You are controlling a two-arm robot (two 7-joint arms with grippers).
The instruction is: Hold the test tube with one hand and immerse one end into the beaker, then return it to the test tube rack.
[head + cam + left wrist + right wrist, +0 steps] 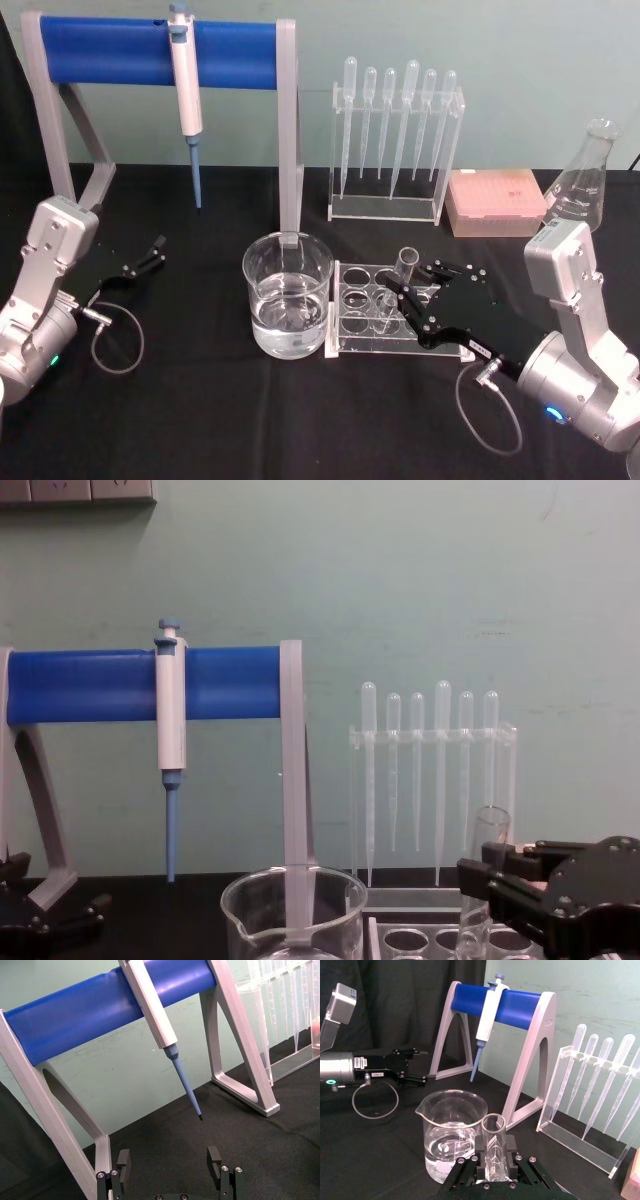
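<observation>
While the left gripper (152,252) sits parked off to the left with its fingers spread and nothing between them, the right gripper (400,287) is at the test tube rack (345,275). Its jaws are pressed onto the test tube (406,267), one on each side, pinching the glass below the open rim. The tube leans a bit, rim above the jaws and lower end down in a rack hole. The beaker (288,295) sits just left of the right gripper, touching or nearly touching the rack's side, partly filled with clear liquid, spout toward the left gripper. Behind the right gripper stands a clear holder of pipettes (395,120); farther left, a pipettor (186,90) hangs on a blue stand (110,50).
</observation>
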